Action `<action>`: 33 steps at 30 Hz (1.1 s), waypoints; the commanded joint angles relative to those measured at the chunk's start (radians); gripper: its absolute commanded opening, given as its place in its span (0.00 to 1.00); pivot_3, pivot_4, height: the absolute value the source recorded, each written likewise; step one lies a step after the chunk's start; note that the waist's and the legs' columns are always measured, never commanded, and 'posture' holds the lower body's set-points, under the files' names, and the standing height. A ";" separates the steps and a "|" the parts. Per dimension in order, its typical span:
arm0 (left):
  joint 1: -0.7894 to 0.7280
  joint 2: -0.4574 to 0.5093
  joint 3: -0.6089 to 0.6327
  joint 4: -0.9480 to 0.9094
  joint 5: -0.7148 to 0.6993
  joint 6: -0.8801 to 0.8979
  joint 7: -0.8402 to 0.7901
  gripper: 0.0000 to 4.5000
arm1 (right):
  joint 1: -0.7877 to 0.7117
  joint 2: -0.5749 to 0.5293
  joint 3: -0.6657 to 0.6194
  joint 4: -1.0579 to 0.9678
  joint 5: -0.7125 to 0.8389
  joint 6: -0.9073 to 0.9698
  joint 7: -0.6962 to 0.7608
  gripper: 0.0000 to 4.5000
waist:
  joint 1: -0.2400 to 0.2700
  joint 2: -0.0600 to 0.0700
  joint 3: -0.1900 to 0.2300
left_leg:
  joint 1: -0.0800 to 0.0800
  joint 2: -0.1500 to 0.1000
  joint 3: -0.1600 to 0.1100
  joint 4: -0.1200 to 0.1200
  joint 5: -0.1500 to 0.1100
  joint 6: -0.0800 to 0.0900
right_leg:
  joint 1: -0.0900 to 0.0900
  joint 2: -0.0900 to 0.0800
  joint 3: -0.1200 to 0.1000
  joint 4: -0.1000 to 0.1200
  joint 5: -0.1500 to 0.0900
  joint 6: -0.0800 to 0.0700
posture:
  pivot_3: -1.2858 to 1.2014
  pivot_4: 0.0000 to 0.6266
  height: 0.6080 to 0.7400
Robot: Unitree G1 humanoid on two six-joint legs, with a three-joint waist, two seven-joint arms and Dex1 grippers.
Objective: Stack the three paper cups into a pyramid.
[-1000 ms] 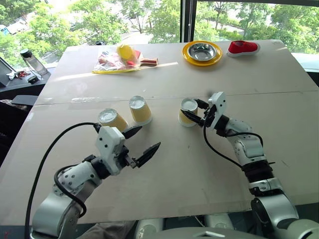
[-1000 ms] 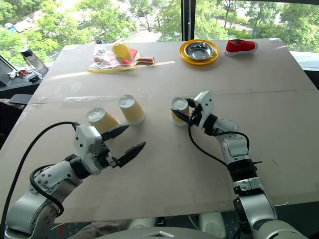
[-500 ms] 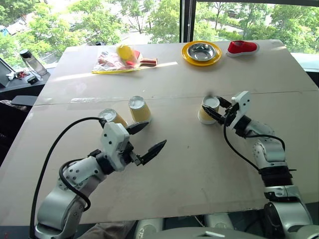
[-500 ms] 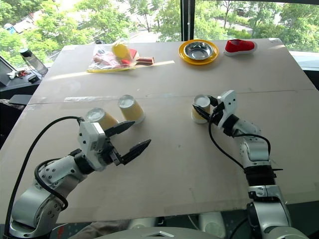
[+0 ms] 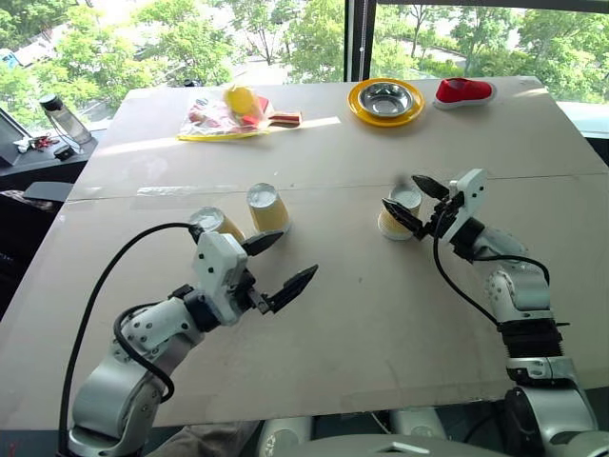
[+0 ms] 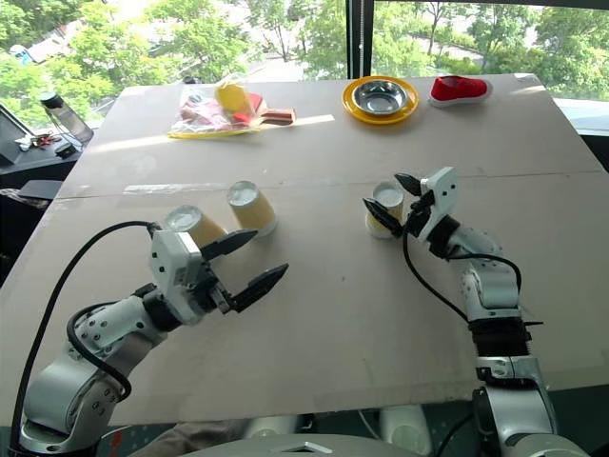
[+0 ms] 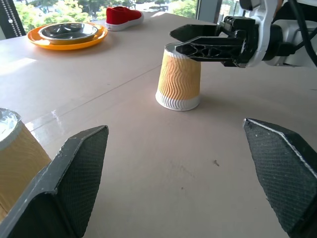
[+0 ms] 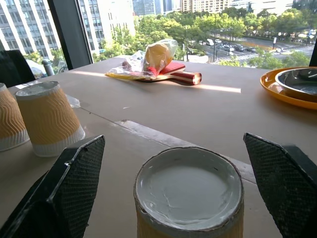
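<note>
Three paper cups stand upside down on the table, with yellow ribbed sides and white bases up. Two are close together left of centre: one cup (image 5: 215, 227) and its neighbour (image 5: 268, 208). The third cup (image 5: 400, 211) stands alone to the right. My right gripper (image 5: 415, 201) is open, one finger on each side of that cup's top, clear of it; from the right wrist, this cup (image 8: 188, 193) sits between the fingers (image 8: 69, 188). My left gripper (image 5: 290, 259) hovers open and empty just in front of the left pair.
At the table's far edge lie a yellow plate (image 5: 360, 107) with a steel bowl, a red shoe (image 5: 464, 91), and a plastic bag with a paddle (image 5: 233, 114). A bottle (image 5: 63, 118) stands on a side surface at the far left.
My right gripper carried the third cup to the right, away from the other two, then opened; the cup now stands free on the table. The left gripper has barely moved.
</note>
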 commanded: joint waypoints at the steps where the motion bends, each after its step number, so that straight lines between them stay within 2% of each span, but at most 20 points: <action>1: -0.037 -0.031 -0.009 -0.003 0.081 -0.021 0.093 1.00 | 0.034 -0.040 -0.042 -0.136 0.071 0.019 0.035 0.98 | 0.003 0.000 0.000 | 0.000 0.000 0.000 0.000 0.000 0.000 | 0.000 0.000 0.000 0.000 0.000 0.000 | 0.52 0.24 1.00; 8: -0.148 -0.141 -0.077 0.072 0.256 -0.061 0.258 1.00 | 0.283 -0.165 -0.139 -0.434 0.308 0.131 0.151 0.98 | 0.007 0.000 0.000 | -0.002 -0.001 -0.001 0.002 0.000 0.000 | 0.000 -0.001 -0.001 0.000 0.000 0.000 | 0.52 0.24 1.00; 11: -0.232 -0.210 -0.106 0.158 0.343 -0.091 0.352 1.00 | 0.466 -0.220 -0.206 -0.548 0.386 0.150 0.198 0.98 | 0.012 -0.001 0.000 | -0.002 -0.001 -0.003 0.003 0.000 0.000 | 0.001 -0.001 -0.002 0.000 0.000 0.000 | 0.52 0.24 1.00; 16: -0.325 -0.260 -0.114 0.298 0.443 -0.137 0.430 1.00 | 0.655 -0.243 -0.255 -0.645 0.410 0.131 0.208 0.98 | 0.008 -0.001 -0.001 | -0.001 -0.002 -0.003 0.004 0.000 0.000 | 0.002 0.001 -0.002 0.002 0.000 0.000 | 0.52 0.24 1.00; 21: -0.378 -0.275 -0.121 0.404 0.473 -0.155 0.433 1.00 | 0.727 -0.219 -0.280 -0.655 0.373 0.053 0.205 0.98 | 0.006 -0.002 -0.001 | 0.000 -0.002 -0.002 0.006 0.000 0.000 | 0.002 0.001 -0.001 0.005 0.000 0.001 | 0.52 0.24 1.00; 32: -0.425 -0.294 -0.135 0.488 0.487 -0.141 0.408 1.00 | 0.744 -0.218 -0.280 -0.680 0.379 0.022 0.164 0.98 | 0.008 -0.002 -0.001 | 0.000 -0.002 -0.003 0.006 0.000 0.000 | 0.002 0.001 -0.002 0.005 0.000 0.001 | 0.52 0.24 1.00; 33: -0.431 -0.297 -0.135 0.489 0.488 -0.133 0.410 0.94 | 0.742 -0.219 -0.280 -0.685 0.381 0.025 0.157 0.99 | 0.008 -0.002 -0.001 | 0.000 -0.002 -0.003 0.006 0.000 0.000 | 0.002 0.001 -0.002 0.006 0.000 0.001 | 0.52 0.24 1.00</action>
